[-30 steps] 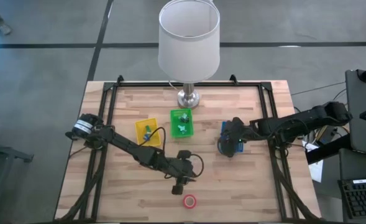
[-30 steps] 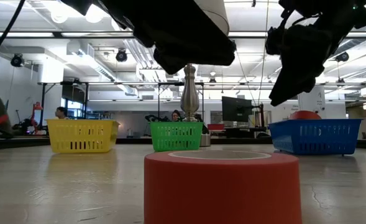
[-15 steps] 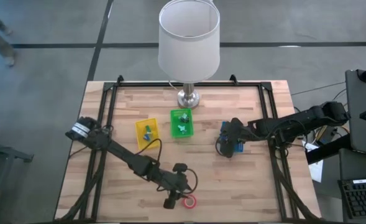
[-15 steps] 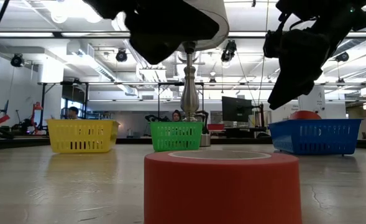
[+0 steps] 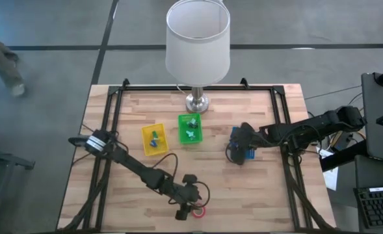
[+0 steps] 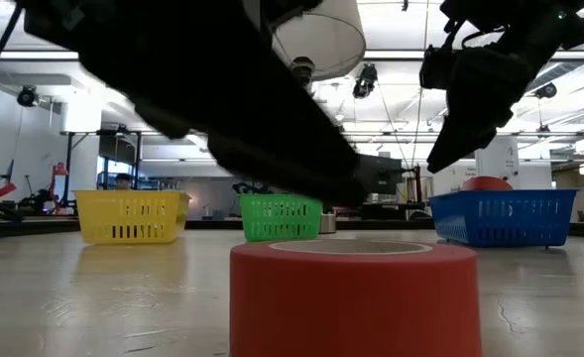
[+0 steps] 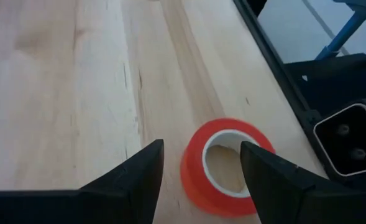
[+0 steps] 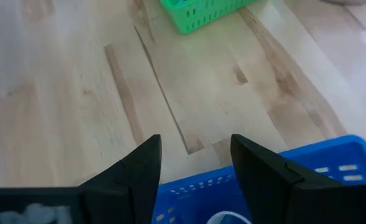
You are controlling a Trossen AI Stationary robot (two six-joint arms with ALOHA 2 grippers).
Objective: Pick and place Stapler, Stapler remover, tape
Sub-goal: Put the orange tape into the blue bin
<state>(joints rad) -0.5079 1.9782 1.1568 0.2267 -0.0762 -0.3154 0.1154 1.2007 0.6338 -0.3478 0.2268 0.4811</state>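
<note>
Left hand point(image 5: 184, 212) low over the near edge of the wooden bench point(image 5: 263, 188), fingers spread apart and empty, one dark finger point(image 7: 136, 180) above the bare wood just beside a red tape roll point(image 7: 225, 163), the other finger reaching over the roll's pale core; contact with the roll not clear. Same red tape roll point(image 5: 198, 211) lying flat near the front edge of the bench, well apart from the baskets, and looming large as a red cylinder point(image 6: 356, 297) in the low view. Right hand point(image 5: 238, 151) hanging above the blue basket point(image 5: 251, 153) on the right side of the bench, fingers parted and holding nothing, the basket's blue rim point(image 8: 282, 174) just beyond the fingertips. Yellow basket point(image 5: 154, 138) and green basket point(image 5: 190, 128) side by side toward the middle, small items inside each, too small to name. Lamp point(image 5: 198, 45) with a white shade standing at the far edge.
</note>
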